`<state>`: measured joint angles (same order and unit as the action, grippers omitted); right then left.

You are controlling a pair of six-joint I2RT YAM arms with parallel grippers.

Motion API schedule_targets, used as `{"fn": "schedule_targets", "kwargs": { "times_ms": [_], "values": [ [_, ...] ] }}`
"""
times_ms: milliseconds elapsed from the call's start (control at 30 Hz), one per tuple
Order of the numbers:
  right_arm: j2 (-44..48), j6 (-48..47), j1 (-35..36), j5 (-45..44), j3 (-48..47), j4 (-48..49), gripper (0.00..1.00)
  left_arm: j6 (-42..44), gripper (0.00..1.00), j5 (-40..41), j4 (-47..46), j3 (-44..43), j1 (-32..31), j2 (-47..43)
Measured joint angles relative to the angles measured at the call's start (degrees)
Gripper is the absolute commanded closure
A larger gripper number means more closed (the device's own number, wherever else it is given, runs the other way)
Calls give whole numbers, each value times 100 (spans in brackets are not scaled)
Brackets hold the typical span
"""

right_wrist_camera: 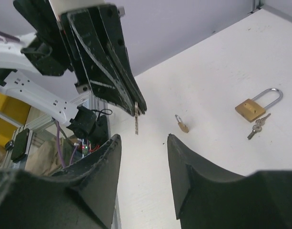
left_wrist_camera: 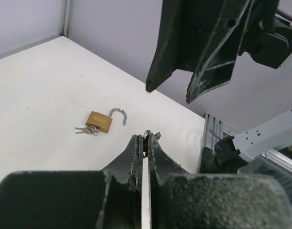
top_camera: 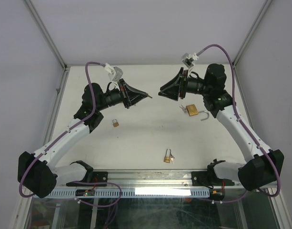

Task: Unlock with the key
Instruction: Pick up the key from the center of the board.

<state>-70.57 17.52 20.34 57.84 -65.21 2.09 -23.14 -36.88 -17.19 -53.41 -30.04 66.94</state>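
My left gripper (top_camera: pixel 146 96) is shut on a small silver key (right_wrist_camera: pixel 136 123); the blade sticks out past its fingertips (left_wrist_camera: pixel 146 136) and hangs free in the air. My right gripper (top_camera: pixel 161 93) faces it a short way off, open, with nothing between its fingers (right_wrist_camera: pixel 143 139). The key sits just beyond the gap of the right jaws. A brass padlock (top_camera: pixel 192 111) with its shackle swung open (left_wrist_camera: pixel 118 113) lies on the table under the right arm, with a bunch of keys (left_wrist_camera: pixel 87 130) at its base.
A tiny brass padlock (top_camera: pixel 115 123) lies below the left arm and shows again (right_wrist_camera: pixel 182 125). Another padlock with keys (top_camera: pixel 168 157) lies near the front rail, seen with its shackle closed (right_wrist_camera: pixel 250 109). Frame posts and walls border the white table (top_camera: pixel 150 138).
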Motion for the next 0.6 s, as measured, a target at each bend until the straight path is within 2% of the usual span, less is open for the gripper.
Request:
{"fn": "schedule_targets", "kwargs": {
  "times_ms": [133, 233, 400, 600],
  "values": [
    [-195, -57, 2, -308, -468, -358, 55, -389, 100, 282, -275, 284, 4, -20],
    [-153, -72, 2, -610, -428, -645, 55, -614, 100, 446, -752, 826, 4, -116],
    [358, -39, 52, -1128, 400, -994, 55, -752, 100, 658, -835, 1825, 9, -754],
    [1502, 39, 374, -1663, 1281, -1270, 56, -719, 100, 664, -763, 2208, 260, -1716]
  ]
}}
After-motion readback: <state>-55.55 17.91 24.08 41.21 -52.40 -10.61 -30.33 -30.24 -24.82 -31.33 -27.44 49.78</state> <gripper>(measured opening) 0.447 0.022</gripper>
